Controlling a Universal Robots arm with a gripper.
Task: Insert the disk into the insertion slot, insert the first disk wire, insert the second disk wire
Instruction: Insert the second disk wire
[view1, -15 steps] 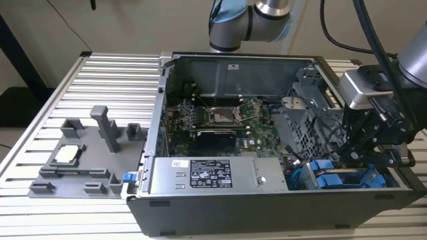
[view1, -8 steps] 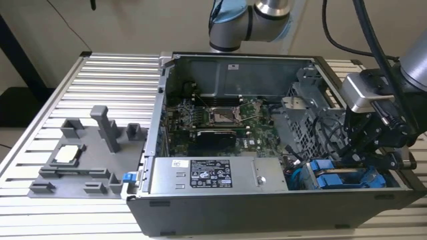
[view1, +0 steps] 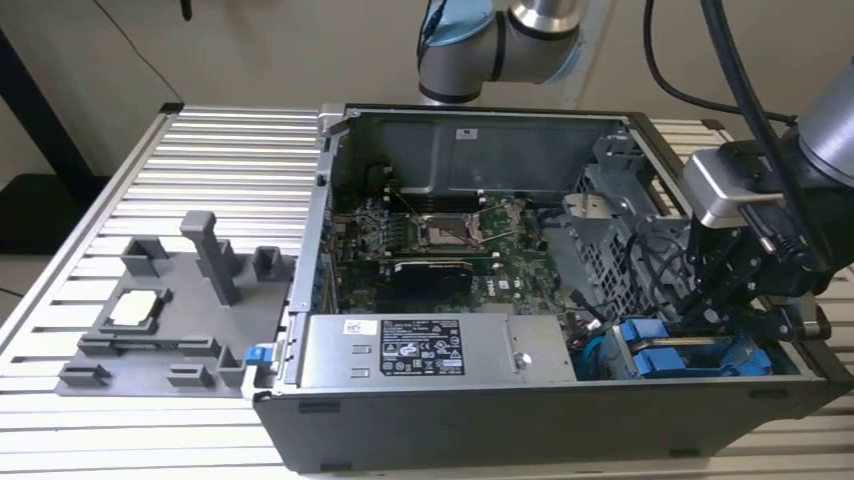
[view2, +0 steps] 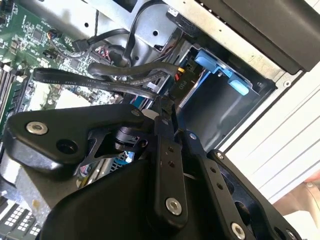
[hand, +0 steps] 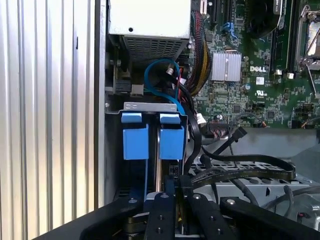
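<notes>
Inside the open computer case (view1: 441, 420) on the worktop (view1: 214, 160), the hand (view2: 164, 107) is seen pinched narrowly on a black wire (view2: 100, 80) beside the insertion slot (hand: 152, 150), where the disk (hand: 171, 142) is seated.

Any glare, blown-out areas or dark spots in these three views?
Second wrist view: the ribbed table is washed out bright and the gripper is near-black. First wrist view: the power-supply box is overexposed white; the bay under the blue carriers is shadowed. Exterior view: even light, the case's lower front dark.
</notes>
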